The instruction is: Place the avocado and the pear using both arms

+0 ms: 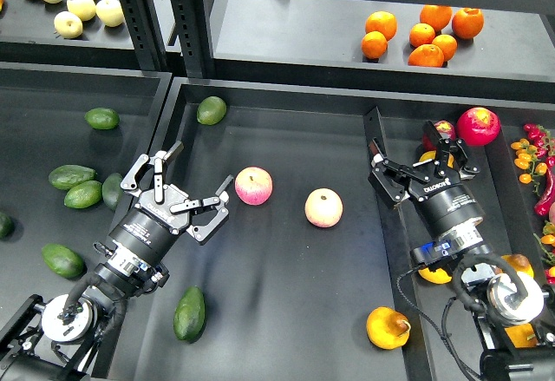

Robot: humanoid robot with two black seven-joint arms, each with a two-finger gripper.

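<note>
Avocados lie scattered in the left bin (26,225), left of the centre tray (286,312). Over the tray's left wall the left arm reaches up and to the right from the lower left corner, its wrist tilted so the left gripper (186,179) hangs above the tray floor with its fingers spread wide and nothing between them. The avocado (190,313), dark and glossy, lies on the tray floor just below that gripper, apart from it. Two pink-and-yellow apples (253,185) sit mid-tray, right of the open fingers. The pear (387,326) rests at the tray's lower right, touching its right wall. Past that wall the right arm rises from the lower right corner, leaning up and left; the right gripper (414,164) has its fingers parted and grips nothing. A red apple (479,126) sits up and right of it.
</note>
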